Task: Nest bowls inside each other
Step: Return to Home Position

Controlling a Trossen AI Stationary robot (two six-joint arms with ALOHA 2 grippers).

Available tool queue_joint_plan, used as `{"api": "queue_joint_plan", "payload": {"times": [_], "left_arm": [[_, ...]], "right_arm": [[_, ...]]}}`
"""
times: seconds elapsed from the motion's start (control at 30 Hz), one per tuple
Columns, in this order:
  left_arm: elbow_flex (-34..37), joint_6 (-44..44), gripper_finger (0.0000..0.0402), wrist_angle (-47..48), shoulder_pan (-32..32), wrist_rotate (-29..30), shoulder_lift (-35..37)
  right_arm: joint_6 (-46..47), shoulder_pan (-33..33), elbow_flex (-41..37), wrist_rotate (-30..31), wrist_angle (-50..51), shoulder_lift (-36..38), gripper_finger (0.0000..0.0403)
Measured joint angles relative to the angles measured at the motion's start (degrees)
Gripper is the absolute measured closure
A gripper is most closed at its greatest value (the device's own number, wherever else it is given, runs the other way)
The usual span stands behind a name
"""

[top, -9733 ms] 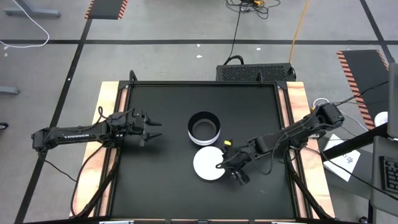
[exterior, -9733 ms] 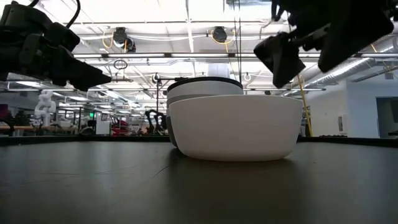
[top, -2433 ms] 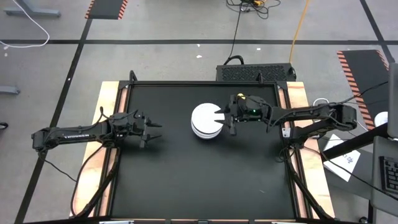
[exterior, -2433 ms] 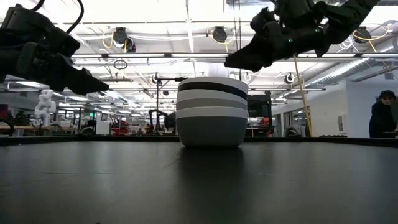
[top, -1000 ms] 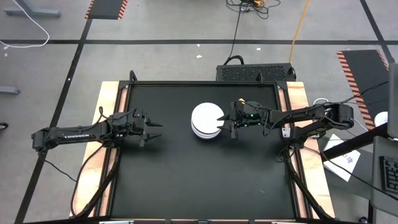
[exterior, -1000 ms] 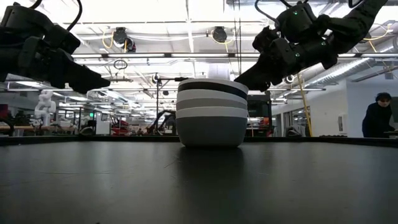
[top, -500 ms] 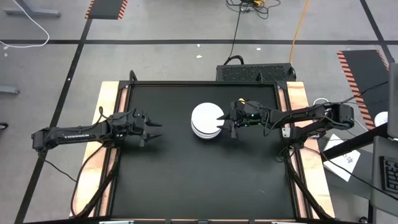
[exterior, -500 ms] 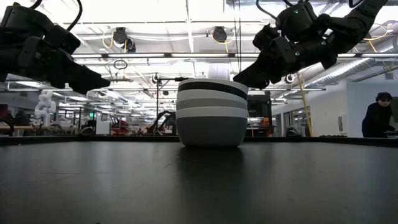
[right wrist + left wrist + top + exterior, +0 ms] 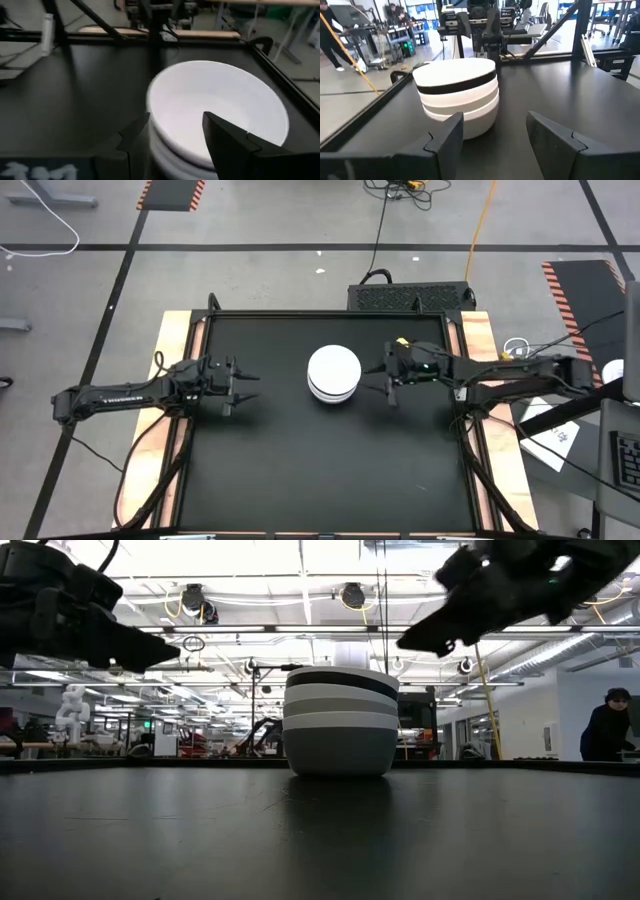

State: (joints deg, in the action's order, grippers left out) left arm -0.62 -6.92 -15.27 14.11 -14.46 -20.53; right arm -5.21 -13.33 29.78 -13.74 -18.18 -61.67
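High view puts all the bowls in one nested stack (image 9: 333, 374) near the middle of the black worktop (image 9: 300, 470), with no loose bowl elsewhere on it. From the low view the stack (image 9: 340, 720) stands with its upper bowls slightly tilted, showing bands of grey, white and black under a white top rim.

The right gripper (image 9: 378, 380) hovers just beside the stack, clear of it, its fingers (image 9: 227, 140) apart and holding nothing. The left gripper (image 9: 248, 384) waits well apart on the other side, its fingers (image 9: 445, 140) also spread and empty.

Nesting looks complete. All that seems left is for the arms to pull back to rest without nudging the stack.
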Motion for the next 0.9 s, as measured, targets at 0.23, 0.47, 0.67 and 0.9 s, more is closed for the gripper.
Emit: {"api": "queue_joint_plan", "payload": {"times": [0.23, 0.47, 0.67, 0.9], "left_arm": [[0.0, 0.2, 0.0183, 1.3, 0.0, 0.2, 5.1], [0.0, 0.9, 0.0183, 3.5, 0.0, 5.7, 7.8], [0.0, 2.7, 0.0183, 3.7, 0.0, 5.9, 7.8], [0.0, 2.3, 0.0183, 8.0, 0.0, 7.7, 7.8]], "right_arm": [[3.9, 1.8, -10.2, 0.4, -1.3, 17.1, 0.0232], [8.4, 1.8, -16.8, 2.1, -0.7, 28.6, 0.0234], [8.7, 1.8, -18.4, 6.0, 1.2, 31.5, 0.0251], [10.4, 1.8, -21.0, 6.4, 3.6, 35.4, 0.0269]]}}
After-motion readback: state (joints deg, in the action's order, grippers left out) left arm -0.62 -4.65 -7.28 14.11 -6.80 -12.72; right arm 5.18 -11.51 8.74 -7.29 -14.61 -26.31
